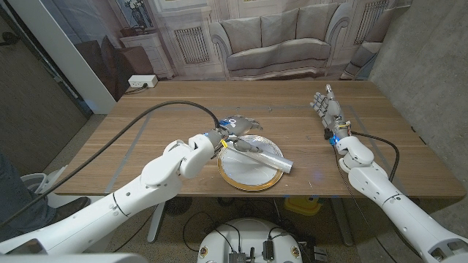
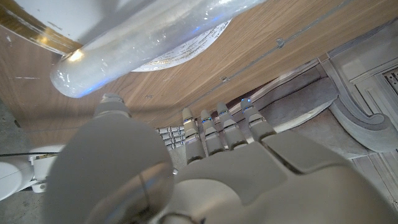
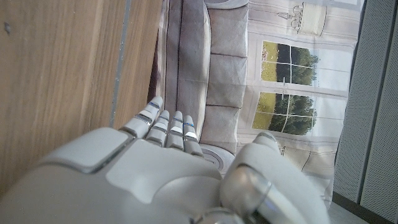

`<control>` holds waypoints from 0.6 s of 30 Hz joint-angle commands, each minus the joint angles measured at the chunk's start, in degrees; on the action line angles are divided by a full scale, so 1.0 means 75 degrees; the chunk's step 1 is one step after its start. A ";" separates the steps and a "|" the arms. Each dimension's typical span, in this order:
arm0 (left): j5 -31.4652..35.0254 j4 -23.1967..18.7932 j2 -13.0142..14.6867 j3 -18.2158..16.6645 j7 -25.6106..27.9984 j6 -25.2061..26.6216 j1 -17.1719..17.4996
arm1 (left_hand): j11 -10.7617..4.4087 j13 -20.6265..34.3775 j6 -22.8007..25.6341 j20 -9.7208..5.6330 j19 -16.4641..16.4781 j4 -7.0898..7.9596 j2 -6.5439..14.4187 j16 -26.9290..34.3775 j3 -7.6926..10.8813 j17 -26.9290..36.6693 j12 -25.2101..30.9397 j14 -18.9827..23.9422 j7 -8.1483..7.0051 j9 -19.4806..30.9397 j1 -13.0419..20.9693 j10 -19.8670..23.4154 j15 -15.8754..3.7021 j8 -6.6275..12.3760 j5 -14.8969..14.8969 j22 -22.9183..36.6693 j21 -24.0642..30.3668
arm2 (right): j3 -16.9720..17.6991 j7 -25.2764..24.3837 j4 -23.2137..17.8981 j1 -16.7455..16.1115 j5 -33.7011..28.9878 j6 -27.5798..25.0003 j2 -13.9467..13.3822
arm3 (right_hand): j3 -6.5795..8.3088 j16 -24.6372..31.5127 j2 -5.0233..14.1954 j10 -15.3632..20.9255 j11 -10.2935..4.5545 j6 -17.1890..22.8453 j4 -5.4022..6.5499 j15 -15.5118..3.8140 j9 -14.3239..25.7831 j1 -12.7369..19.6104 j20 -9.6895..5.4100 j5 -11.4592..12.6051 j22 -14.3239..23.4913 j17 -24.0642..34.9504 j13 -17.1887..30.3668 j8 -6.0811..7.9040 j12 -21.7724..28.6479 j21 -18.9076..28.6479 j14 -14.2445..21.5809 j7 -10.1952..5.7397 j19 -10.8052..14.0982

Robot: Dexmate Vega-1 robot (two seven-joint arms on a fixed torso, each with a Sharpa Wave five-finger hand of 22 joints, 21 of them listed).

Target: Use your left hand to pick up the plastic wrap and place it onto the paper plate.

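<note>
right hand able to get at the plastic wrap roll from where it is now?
Probably yes. The right hand stands open far out on the table's right side, bare wood between it and the plastic wrap on the paper plate; only the left hand crowds the roll's far end.

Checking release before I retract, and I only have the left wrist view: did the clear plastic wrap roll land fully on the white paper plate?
Observer: Head view: the clear plastic wrap roll lies across the white gold-rimmed paper plate, but its end towards the robot's right overhangs the rim.
Operator: Where's my left hand relative to it?
Observer: The left hand is over the plate's far left edge, at the roll's other end. Its fingers look straight, not wrapped around the roll.
Operator: Right hand in the way?
Observer: No. The right hand is far off on the right of the wooden table, fingers extended, holding nothing.
</note>
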 commanded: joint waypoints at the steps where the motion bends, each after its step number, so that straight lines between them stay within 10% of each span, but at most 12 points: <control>1: -0.0184 -0.0023 0.0052 -0.0210 0.0453 -0.0210 0.0101 | -0.0025 0.0021 -0.0034 0.0066 0.0004 0.0043 -0.0015 0.0018 -0.0023 0.0003 0.0043 0.0038 -0.0024 -0.0003 -0.0034 -0.0022 -0.0134 -0.0022 0.0033 0.0027 0.0060 | 0.0001 -0.0131 -0.0132 -0.0051 -0.0055 -0.0031 -0.0007 | -0.0016 -0.0024 -0.0009 0.0057 -0.0009 0.0048 -0.0061 0.0029 0.0038 0.0046 -0.0054 0.0017 0.0014 0.0026 0.0009 -0.0011 0.0001 -0.0009 0.0045 -0.0021 0.0062; 18: -0.0191 -0.0151 0.0159 -0.0470 0.0798 -0.0357 0.0154 | 0.0001 0.0012 -0.0101 0.0111 -0.0025 0.0055 -0.0001 0.0019 -0.0044 -0.0001 0.0043 0.0041 -0.0049 -0.0001 -0.0050 -0.0044 -0.0129 -0.0025 0.0069 0.0026 0.0058 | 0.0068 -0.0397 -0.0551 -0.0284 -0.0158 -0.0132 -0.0147 | -0.0028 -0.0023 -0.0007 0.0063 -0.0016 0.0059 -0.0066 0.0031 0.0038 0.0043 -0.0045 0.0014 0.0015 0.0027 0.0009 -0.0008 0.0003 -0.0011 0.0048 -0.0015 0.0062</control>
